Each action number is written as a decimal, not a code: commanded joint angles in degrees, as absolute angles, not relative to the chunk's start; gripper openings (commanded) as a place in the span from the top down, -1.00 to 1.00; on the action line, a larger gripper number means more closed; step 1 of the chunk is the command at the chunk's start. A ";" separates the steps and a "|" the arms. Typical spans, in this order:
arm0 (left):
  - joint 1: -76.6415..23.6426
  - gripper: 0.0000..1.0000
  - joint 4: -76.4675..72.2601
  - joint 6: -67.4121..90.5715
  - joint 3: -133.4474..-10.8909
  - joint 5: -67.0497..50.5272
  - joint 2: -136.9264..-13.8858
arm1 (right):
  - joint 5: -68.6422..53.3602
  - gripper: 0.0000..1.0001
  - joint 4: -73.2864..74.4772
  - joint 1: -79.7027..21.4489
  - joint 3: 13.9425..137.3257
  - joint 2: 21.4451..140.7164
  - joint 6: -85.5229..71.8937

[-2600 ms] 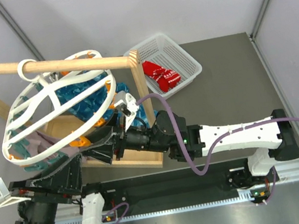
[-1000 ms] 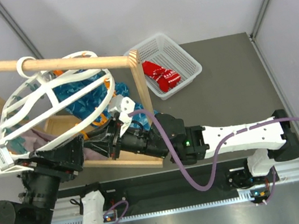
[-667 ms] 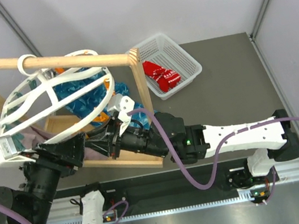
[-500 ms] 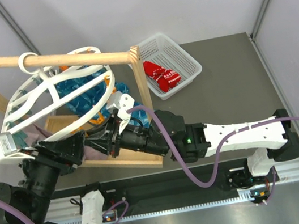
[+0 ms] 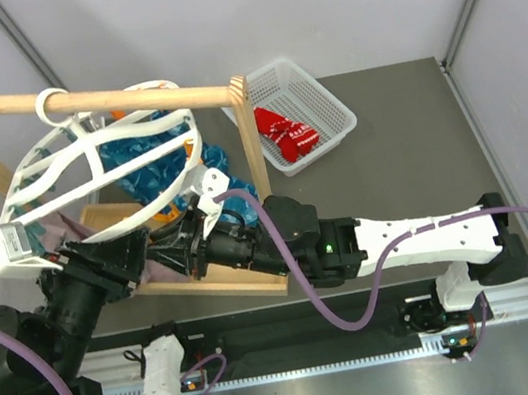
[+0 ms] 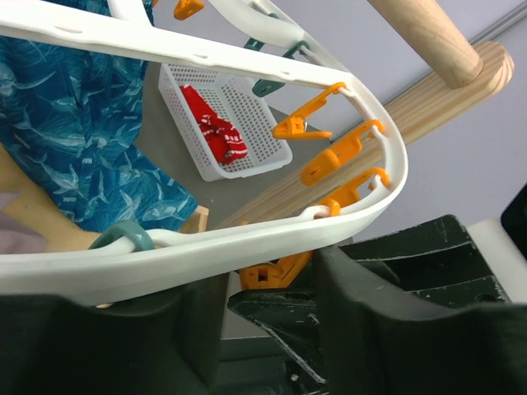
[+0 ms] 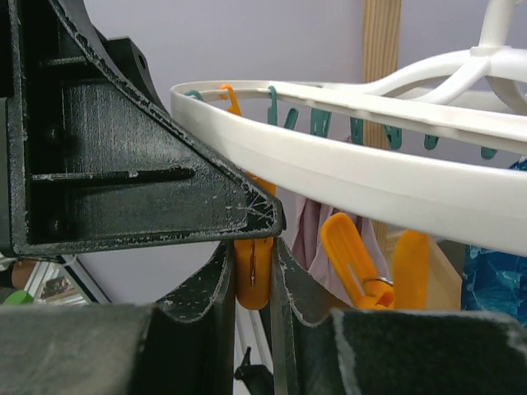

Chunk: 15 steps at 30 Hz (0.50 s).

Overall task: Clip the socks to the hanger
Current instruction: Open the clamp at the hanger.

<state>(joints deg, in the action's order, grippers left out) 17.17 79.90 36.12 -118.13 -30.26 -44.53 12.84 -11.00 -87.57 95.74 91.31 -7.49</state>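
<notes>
The white oval hanger [image 5: 38, 179] hangs by its hook on the wooden rail, its near rim tilted up. My right gripper [image 5: 183, 243] reaches under that rim and is shut on an orange clip [image 7: 254, 276], shown in the right wrist view [image 7: 254, 265]. My left gripper [image 5: 139, 251] is right beside it. Its fingers stand apart in the left wrist view [image 6: 272, 309], and the hanger rim [image 6: 206, 247] lies across their tips. Two red socks [image 5: 286, 135] lie in the white mesh basket; they also show in the left wrist view [image 6: 214, 127].
The wooden rail stand [image 5: 141, 100] frames the hanger, with its post [image 5: 254, 148] and base [image 5: 227, 280]. Teal-blue cloths [image 5: 152, 165] and a mauve-grey cloth [image 5: 57, 230] hang from the hanger. The mesh basket [image 5: 326, 98] sits at the back right.
My left arm has moved in under the hanger, and the near rim has tilted upward. My right gripper has stayed at the rim's clip.
</notes>
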 commanded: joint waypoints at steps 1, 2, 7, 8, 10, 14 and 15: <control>17.75 0.23 82.53 35.95 -117.60 -30.67 -47.81 | 9.32 1.00 -12.22 -88.42 98.26 91.05 -7.21; 17.75 0.31 82.53 35.77 -117.60 -30.85 -47.90 | 9.14 1.00 -12.30 -88.50 98.09 90.97 -7.12; 17.84 0.75 82.79 35.07 -116.98 -30.15 -47.64 | 9.40 0.71 -12.30 -88.42 97.21 90.44 -6.86; 17.75 0.97 82.88 35.16 -116.72 -30.06 -47.55 | 9.93 0.52 -12.13 -88.50 96.60 90.18 -6.86; 17.84 1.00 83.06 35.07 -116.20 -29.71 -47.37 | 12.12 0.01 -11.52 -88.51 95.72 89.22 -6.86; 17.84 1.00 82.97 35.16 -115.40 -29.44 -46.85 | 14.50 -0.37 -7.92 -88.50 93.09 85.79 -6.77; 17.84 1.00 82.88 35.16 -115.23 -29.44 -46.76 | 15.29 -0.40 -6.69 -88.51 91.86 83.08 -7.03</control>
<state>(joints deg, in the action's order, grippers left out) 17.34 79.61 34.83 -116.09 -30.59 -44.82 13.21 -8.36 -87.92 93.60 89.58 -7.09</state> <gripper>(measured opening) 0.228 0.685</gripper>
